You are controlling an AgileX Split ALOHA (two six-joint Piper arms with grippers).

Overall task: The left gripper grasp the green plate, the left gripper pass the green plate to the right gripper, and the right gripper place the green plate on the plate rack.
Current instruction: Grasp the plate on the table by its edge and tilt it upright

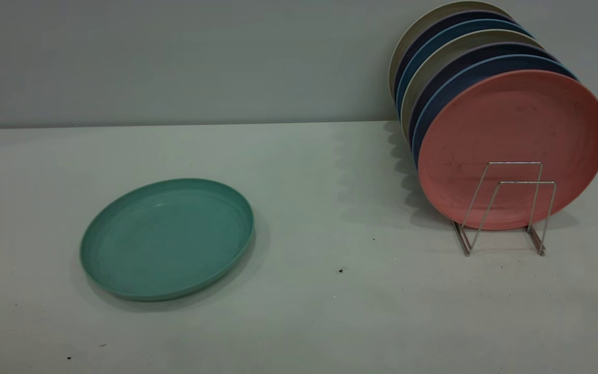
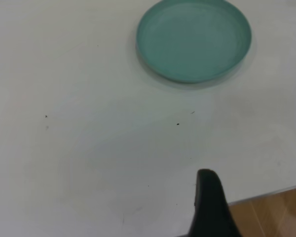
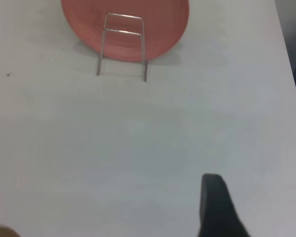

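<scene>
Well apart from the left gripper, the green plate lies flat on the table; only one black finger of that gripper shows near the table's edge, so whether it is spread or pressed together cannot be told. Likewise the right gripper shows one finger, its state untellable; it hangs back from the plate rack, where the salmon-pink plate stands foremost in a row of upright plates.

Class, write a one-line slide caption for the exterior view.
Round teal-green plastic plate lies flat on the table; salmon-pink plate fronts the stack in the silver wire rack.
</scene>
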